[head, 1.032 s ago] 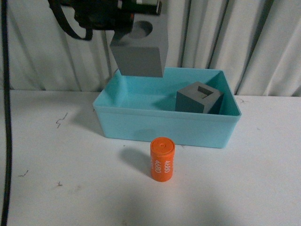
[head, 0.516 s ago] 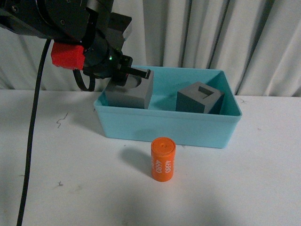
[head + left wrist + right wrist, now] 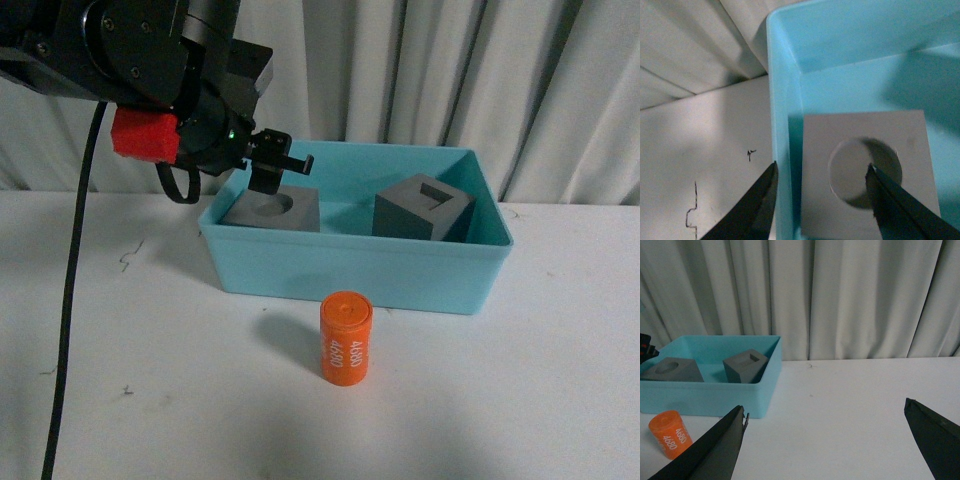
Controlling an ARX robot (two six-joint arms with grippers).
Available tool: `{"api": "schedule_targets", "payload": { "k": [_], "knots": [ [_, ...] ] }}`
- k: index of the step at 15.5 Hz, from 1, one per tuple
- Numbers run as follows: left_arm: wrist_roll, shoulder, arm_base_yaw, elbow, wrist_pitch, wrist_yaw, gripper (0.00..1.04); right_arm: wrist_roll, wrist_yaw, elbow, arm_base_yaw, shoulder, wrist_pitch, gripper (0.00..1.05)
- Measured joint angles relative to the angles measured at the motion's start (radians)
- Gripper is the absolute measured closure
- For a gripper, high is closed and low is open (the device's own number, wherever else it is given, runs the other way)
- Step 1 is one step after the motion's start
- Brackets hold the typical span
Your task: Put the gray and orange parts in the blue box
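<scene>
The blue box [image 3: 350, 268] stands at the back of the table and holds both gray cubes. The cube with a round recess [image 3: 272, 212] rests at its left end, the cube with a rectangular recess [image 3: 420, 210] at its right. My left gripper [image 3: 280, 170] hangs open just above the round-recess cube [image 3: 860, 130]. One jaw is over the recess, the other outside the box wall [image 3: 782, 125]. The orange cylinder [image 3: 346, 338] with white digits stands upright on the table in front of the box. My right gripper [image 3: 825, 407] is open and holds nothing, well to the right of the box [image 3: 715, 397] and cylinder [image 3: 670, 434].
White curtains [image 3: 480, 80] hang right behind the table. The left arm's black cable [image 3: 70, 300] hangs down at the left of the front view. Small dark marks [image 3: 130, 255] dot the white tabletop left of the box.
The left gripper lowered the round-recess cube from above the box onto its floor at the left end, then let go. The cylinder and the other cube stayed put.
</scene>
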Motion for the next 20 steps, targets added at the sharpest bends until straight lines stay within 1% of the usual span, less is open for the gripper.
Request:
{"api": "schedule_targets", "payload": {
  "k": [1, 2, 4, 5, 7, 8, 9, 10, 11, 12, 13, 14, 15, 16, 17, 18, 20],
  "knots": [
    [-0.007, -0.019, 0.006, -0.032, 0.000, 0.008, 0.41, 0.000, 0.000, 0.000, 0.000, 0.000, 0.000, 0.06],
    [-0.035, -0.050, 0.017, -0.058, -0.037, 0.030, 0.30, 0.000, 0.000, 0.000, 0.000, 0.000, 0.000, 0.06],
    [-0.108, -0.200, 0.060, -0.175, -0.034, 0.120, 0.07, 0.000, 0.000, 0.000, 0.000, 0.000, 0.000, 0.06],
    [-0.131, -0.296, 0.082, -0.238, -0.028, 0.176, 0.06, 0.000, 0.000, 0.000, 0.000, 0.000, 0.000, 0.06],
    [-0.210, -0.687, 0.209, -0.479, -0.105, 0.378, 0.07, 0.000, 0.000, 0.000, 0.000, 0.000, 0.000, 0.06],
    [-0.211, -0.832, 0.287, -0.590, -0.170, 0.452, 0.07, 0.000, 0.000, 0.000, 0.000, 0.000, 0.000, 0.06],
    [-0.187, -1.048, 0.467, -0.780, -0.311, 0.581, 0.07, 0.000, 0.000, 0.000, 0.000, 0.000, 0.000, 0.06],
    [-0.116, -1.211, 0.675, -0.919, -0.432, 0.673, 0.07, 0.000, 0.000, 0.000, 0.000, 0.000, 0.000, 0.06],
    [-0.042, -1.297, 0.853, -0.977, -0.529, 0.733, 0.07, 0.000, 0.000, 0.000, 0.000, 0.000, 0.000, 0.06],
    [0.004, -1.317, 0.967, -0.986, -0.583, 0.776, 0.07, 0.000, 0.000, 0.000, 0.000, 0.000, 0.000, 0.06],
    [0.003, -1.344, 1.046, -1.064, -0.314, 0.843, 0.12, 0.000, 0.000, 0.000, 0.000, 0.000, 0.000, 0.06],
    [-0.035, -1.451, 1.029, -1.202, -0.043, 0.878, 0.23, 0.000, 0.001, 0.000, 0.000, 0.000, 0.002, 0.06],
    [-0.060, -1.561, 0.952, -1.330, 0.153, 0.867, 0.34, 0.000, -0.002, 0.000, 0.000, 0.001, -0.002, 0.06],
    [-0.074, -1.616, 0.895, -1.381, 0.264, 0.833, 0.43, 0.000, -0.002, 0.000, 0.000, 0.000, 0.001, 0.06],
    [-0.081, -1.674, 0.846, -1.393, 0.320, 0.772, 0.54, 0.000, 0.000, 0.000, 0.000, 0.000, 0.001, 0.06],
    [-0.089, -1.759, 0.775, -1.398, 0.284, 0.695, 0.69, 0.000, 0.000, 0.000, 0.000, 0.000, 0.000, 0.06],
    [-0.096, -1.831, 0.676, -1.426, 0.219, 0.600, 0.88, 0.000, 0.000, 0.000, 0.000, 0.000, 0.000, 0.06]
  ]
}}
